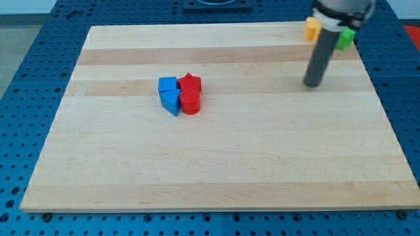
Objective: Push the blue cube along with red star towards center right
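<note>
A blue cube (167,84) sits left of the board's middle, touching a red star (190,82) on its right. Just below them lie a blue triangular block (171,101) and a red cylinder (190,102), all packed in one cluster. My tip (312,84) is on the board far to the right of the cluster, near the view's top right, touching no block.
An orange block (312,28) and a green block (346,38) sit at the board's top right corner, partly hidden behind the rod. The wooden board (216,170) lies on a blue perforated table (26,98).
</note>
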You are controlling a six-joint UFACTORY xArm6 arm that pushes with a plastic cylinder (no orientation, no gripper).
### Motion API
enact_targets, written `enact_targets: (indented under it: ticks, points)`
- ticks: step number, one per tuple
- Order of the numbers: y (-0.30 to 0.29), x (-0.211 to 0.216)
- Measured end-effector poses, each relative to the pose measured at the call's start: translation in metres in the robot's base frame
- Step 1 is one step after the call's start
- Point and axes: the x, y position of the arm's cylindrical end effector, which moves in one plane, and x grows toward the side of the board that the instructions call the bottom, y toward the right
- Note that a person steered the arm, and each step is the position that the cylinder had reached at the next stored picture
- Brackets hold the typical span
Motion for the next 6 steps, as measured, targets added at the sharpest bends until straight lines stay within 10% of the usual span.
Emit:
enact_targets:
  ticks: [3,6]
  points:
    - [-0.183,-0.056]
    - [-0.294,0.008]
